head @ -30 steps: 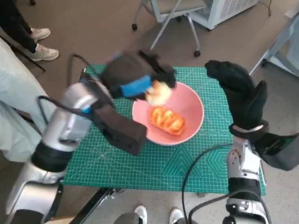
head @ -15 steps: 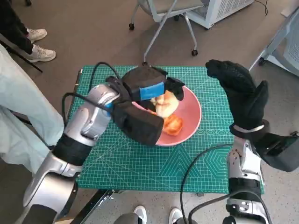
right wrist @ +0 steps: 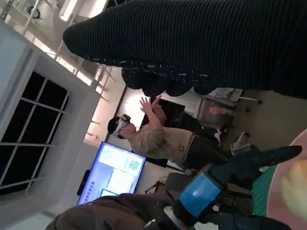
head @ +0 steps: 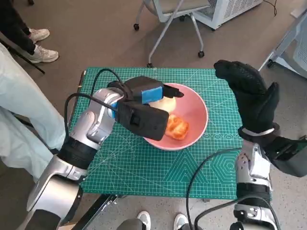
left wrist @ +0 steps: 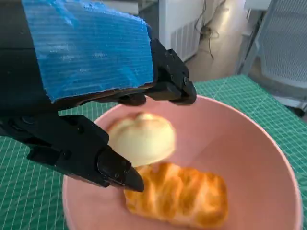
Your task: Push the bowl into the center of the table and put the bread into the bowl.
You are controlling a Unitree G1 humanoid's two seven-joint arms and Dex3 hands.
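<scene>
My left hand (left wrist: 91,96) spread over the pink bowl (head: 194,112), pale roll (left wrist: 141,139) free beneath it, glazed bread (head: 176,128) lower centre, my right hand (head: 249,96) raised, grip unclear.

One pink bowl (head: 196,120) — two breads inside: pale bun (head: 165,103), golden braided loaf (head: 176,127).

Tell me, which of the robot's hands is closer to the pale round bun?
Left. The left hand hovers right over the pale bun in the pink bowl; the right hand is raised beyond the bowl's rim.
</scene>
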